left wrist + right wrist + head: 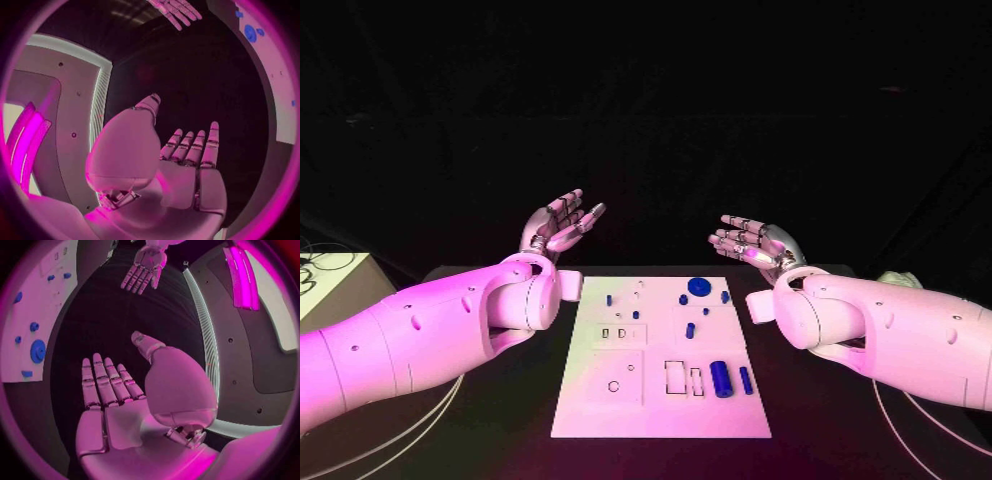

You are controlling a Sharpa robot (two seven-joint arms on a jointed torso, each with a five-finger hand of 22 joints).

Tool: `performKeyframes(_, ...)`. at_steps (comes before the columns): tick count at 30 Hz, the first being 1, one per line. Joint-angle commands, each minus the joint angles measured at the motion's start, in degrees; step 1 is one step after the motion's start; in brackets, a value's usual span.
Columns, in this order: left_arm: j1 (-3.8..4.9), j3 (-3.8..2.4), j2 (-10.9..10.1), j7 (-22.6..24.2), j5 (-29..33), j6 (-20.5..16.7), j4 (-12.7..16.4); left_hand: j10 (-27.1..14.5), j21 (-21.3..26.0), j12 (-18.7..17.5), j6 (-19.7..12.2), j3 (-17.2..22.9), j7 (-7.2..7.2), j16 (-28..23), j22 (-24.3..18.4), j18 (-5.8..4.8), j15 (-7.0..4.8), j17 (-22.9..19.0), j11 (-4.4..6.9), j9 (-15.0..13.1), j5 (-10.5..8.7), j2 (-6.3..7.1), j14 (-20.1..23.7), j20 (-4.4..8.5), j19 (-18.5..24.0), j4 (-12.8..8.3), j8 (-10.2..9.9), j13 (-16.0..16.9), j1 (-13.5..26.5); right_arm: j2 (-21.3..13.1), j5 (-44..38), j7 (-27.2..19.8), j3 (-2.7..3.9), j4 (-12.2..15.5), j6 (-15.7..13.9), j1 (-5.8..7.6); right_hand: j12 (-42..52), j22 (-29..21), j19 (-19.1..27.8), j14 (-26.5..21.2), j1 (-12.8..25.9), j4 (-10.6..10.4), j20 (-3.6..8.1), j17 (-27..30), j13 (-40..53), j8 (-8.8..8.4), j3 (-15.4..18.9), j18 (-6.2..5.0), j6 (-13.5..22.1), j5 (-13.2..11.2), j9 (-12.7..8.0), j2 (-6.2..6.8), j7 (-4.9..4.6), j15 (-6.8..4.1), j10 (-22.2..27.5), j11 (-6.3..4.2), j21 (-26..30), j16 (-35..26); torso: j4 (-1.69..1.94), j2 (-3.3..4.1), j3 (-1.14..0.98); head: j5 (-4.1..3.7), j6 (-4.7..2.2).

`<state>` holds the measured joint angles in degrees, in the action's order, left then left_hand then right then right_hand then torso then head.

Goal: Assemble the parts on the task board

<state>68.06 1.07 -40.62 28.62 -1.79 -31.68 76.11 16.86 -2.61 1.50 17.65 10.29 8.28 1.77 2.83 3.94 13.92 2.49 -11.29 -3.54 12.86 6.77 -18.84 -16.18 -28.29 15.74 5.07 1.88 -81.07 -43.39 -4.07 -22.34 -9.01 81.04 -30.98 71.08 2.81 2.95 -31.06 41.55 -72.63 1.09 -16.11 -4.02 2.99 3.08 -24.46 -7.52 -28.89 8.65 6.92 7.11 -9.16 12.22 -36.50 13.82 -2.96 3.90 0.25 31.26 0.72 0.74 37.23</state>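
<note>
The left hand [560,226] hangs above the tabletop [502,420] beyond the far left corner of the task board [610,410], palm facing inward, fingers spread wide and holding nothing. Its own wrist view shows the same: an open palm with the fingers [195,147] straight and apart, touching nothing. The right hand [753,243] mirrors it beyond the board's far right corner, also spread wide and empty, with its fingers [103,382] extended side by side in its wrist view. Both hands are raised and well apart from the board, so neither touches any part. This looks like a ready pose: hands parked clear of the work so the head camera sees the whole board unobstructed.

On the task board, the blue parts lie loose toward the side nearer the right hand. A round disc [700,287] sits near the board's far edge, with small pieces just beside it. A short peg [689,330] lies near the board's middle. A thicker cylinder [721,379] and a slimmer rod [746,379] lie side by side near the board's near right corner, just beside rectangular slots [675,378]. The slots and holes on the board's left half appear unfilled, so I judge assembly has not begun. The right hand sits closer to the loose parts and seems the likelier one to reach first.
</note>
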Motion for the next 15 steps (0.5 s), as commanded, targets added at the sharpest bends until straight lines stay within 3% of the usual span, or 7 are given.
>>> performKeyframes(1,0.50,0.07,0.40,0.60,-2.15,7.23,-0.91,2.30,-0.40,0.67,1.98,-0.17,6.20,0.60,0.20,1.28,0.57,0.23,-1.08,-0.32,0.70,-0.36,-1.50,-0.47,-1.26,0.71,0.65,0.28,-2.93,0.20,-3.83,3.57,-0.55,-0.78,8.20,0.78,0.72,1.06,-14.41,9.84,-4.10,1.18,-0.44,-0.96,0.47,1.34,-1.16,-2.28,-6.70,0.30,0.78,-0.40,-6.40,-1.10,-8.52,-0.58,-2.27,1.68,0.01,0.00,0.01,0.00,0.00)
performKeyframes(4,0.62,0.08,0.47,0.61,-2.22,7.53,-1.13,3.73,-0.50,0.80,3.01,-0.31,6.66,0.86,0.25,1.48,0.80,0.42,-1.58,-0.49,0.68,-0.69,-2.91,-0.45,-1.75,0.58,0.88,0.38,-3.27,0.26,-4.13,3.94,-0.90,-1.14,8.99,1.21,1.24,0.90,-16.18,12.36,-5.01,2.17,-0.33,-1.14,0.71,2.56,-2.05,-2.87,-12.53,0.55,1.59,-0.45,-5.43,-1.93,-14.66,-1.54,-2.22,2.26,0.01,0.00,0.01,0.00,0.00)
performKeyframes(5,0.65,0.08,-2.11,0.64,-2.26,9.17,0.75,5.58,-0.90,0.98,4.50,-0.32,6.90,1.25,0.50,1.90,0.60,0.70,-1.94,-0.76,0.67,-0.90,-4.98,-0.43,-4.03,0.48,1.30,0.51,-3.56,-1.01,-17.32,3.72,-0.89,-2.53,7.11,1.49,1.23,0.89,-16.48,12.84,-5.08,2.29,-0.28,-1.18,0.70,2.76,-2.26,-2.94,-13.58,0.56,1.72,-0.43,-5.28,-2.07,-15.23,-1.70,-2.20,2.38,0.28,0.67,0.27,-0.31,0.57)
performKeyframes(7,0.67,0.07,-2.76,0.74,-2.40,9.46,1.52,8.56,-1.52,1.36,6.76,-0.26,7.35,2.15,0.86,2.58,-0.17,1.29,-2.57,-1.18,0.64,-1.09,-9.12,-0.39,-7.42,0.36,2.01,0.74,-3.82,-1.10,-21.25,3.85,-0.88,-2.69,6.49,1.67,1.76,1.07,-18.48,15.31,-5.83,3.09,0.22,-1.45,0.79,4.27,-3.76,-3.09,-19.69,1.52,2.66,-0.31,-4.52,-3.01,-18.58,-2.60,-2.71,3.18,0.32,1.03,0.26,-0.40,0.53)
performKeyframes(10,0.70,0.07,-3.93,0.81,-3.15,9.88,3.12,22.67,-4.21,3.32,15.35,0.45,7.19,6.32,1.82,4.96,-1.68,3.83,-2.82,-2.73,0.62,-1.35,-24.99,-0.32,-16.61,-0.48,4.73,1.62,-4.77,-1.14,-28.52,4.38,-0.86,-3.17,5.51,2.14,1.68,1.28,-21.67,18.46,-6.05,3.77,1.50,-1.76,0.58,5.31,-7.10,-3.06,-22.61,1.22,2.88,0.20,-3.45,-4.23,-22.13,-3.68,-3.83,4.13,0.36,1.77,0.32,-0.77,0.41)
performKeyframes(13,0.73,0.06,-5.16,0.65,-4.13,10.38,5.04,33.68,-7.15,5.21,25.98,1.61,6.35,9.96,2.61,6.62,-3.98,5.91,-0.84,-4.51,0.59,-1.15,-32.22,0.40,-22.92,-1.53,7.88,2.13,-5.64,-1.17,-36.28,5.22,-0.84,-3.78,4.78,2.71,1.70,2.01,-26.13,21.79,-6.06,4.22,3.36,-2.30,0.65,6.19,-8.49,-3.07,-24.85,0.78,3.17,0.84,-2.87,-5.60,-25.34,-4.64,-6.04,5.32,0.51,2.38,0.38,-1.03,0.48)
performKeyframes(15,0.74,0.06,-6.01,0.42,-4.85,10.67,6.47,36.92,-8.32,5.77,28.42,2.61,5.70,11.26,2.87,6.66,-5.00,7.23,0.04,-4.78,0.58,-0.75,-34.84,1.35,-25.34,-1.90,8.63,2.13,-5.98,-1.22,-40.91,5.99,-0.82,-4.07,4.56,3.12,1.55,2.94,-29.88,24.67,-6.03,4.43,5.16,-3.07,0.63,6.85,-8.04,-2.92,-26.58,0.06,3.47,1.09,-2.25,-6.92,-28.11,-5.56,-8.38,6.34,0.59,2.66,0.40,-1.03,0.61)
